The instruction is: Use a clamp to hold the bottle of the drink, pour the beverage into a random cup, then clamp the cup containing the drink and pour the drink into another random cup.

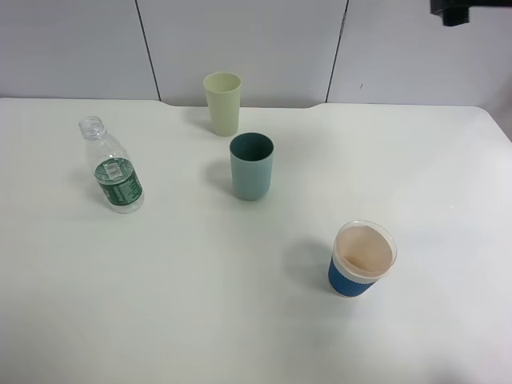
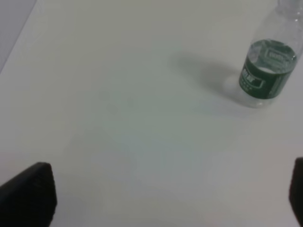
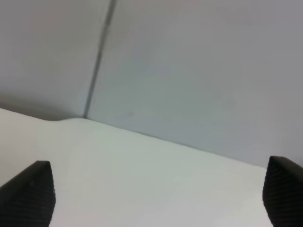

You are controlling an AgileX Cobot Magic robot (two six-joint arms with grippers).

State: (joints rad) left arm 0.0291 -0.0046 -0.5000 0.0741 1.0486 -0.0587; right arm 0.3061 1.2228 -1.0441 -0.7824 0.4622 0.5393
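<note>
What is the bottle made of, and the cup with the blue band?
The bottle looks like clear, shiny plastic: you can see through it above its green label. The cup with the blue band seems thin see-through plastic at the rim; the band may be paper, hard to tell.

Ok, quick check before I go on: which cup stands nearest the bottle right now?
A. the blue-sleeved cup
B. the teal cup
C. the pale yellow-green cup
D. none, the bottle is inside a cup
B. In the exterior high view the teal cup stands closest to the bottle; the pale yellow-green cup sits further back, and the blue-sleeved cup is far off toward the right front.
</note>
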